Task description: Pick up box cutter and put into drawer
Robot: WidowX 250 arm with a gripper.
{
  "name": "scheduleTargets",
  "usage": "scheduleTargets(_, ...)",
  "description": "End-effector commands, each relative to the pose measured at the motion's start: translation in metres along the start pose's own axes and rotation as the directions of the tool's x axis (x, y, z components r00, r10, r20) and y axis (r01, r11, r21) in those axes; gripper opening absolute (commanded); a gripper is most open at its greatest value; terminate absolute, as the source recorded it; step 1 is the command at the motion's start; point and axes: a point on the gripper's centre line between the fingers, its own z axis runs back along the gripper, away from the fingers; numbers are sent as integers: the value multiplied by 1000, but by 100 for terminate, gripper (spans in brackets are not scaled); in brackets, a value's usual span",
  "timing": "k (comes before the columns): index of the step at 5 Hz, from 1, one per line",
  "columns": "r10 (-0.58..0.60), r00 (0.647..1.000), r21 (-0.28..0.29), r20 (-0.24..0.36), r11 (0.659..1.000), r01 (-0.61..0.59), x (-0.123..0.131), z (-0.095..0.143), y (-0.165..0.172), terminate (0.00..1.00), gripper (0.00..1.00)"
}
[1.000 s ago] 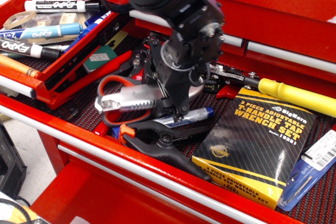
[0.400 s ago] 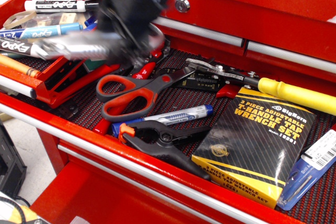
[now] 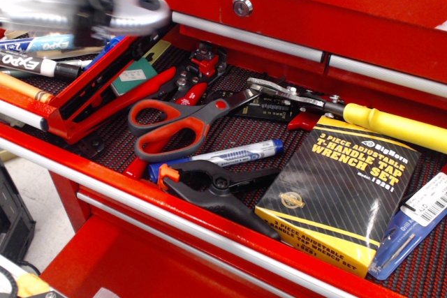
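Note:
The box cutter [image 3: 140,12] is a silver-grey metal knife with a rounded loop end. It hangs level and motion-blurred at the top left. My gripper [image 3: 87,22] is a dark blurred shape shut on its middle. Both are above the narrow red drawer [image 3: 105,68], which stands open at the left with a silver bar handle [image 3: 21,114] at its front. The cutter is held clear above the drawer's contents and touches nothing there. The upper part of the arm is cut off by the top edge.
Several Expo markers [image 3: 35,64] lie in the narrow drawer. The wide drawer's black mesh liner [image 3: 237,130] carries orange-and-grey scissors [image 3: 181,123], a black clamp [image 3: 216,186], a blue marker [image 3: 237,153], a tap wrench set box [image 3: 342,193] and a yellow-handled tool [image 3: 391,127].
My gripper lifted the box cutter off the scissors in the wide drawer and carried it up and to the left, over the narrow drawer. The scissors now lie uncovered.

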Motion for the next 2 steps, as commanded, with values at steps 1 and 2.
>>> scheduleTargets(1, -133, 988, 89, 78, 988, 126, -9, 6, 29, 0, 0)
scheduleTargets(2, -270, 952, 75, 147, 962, 261, -11, -18, 44, 0, 0)
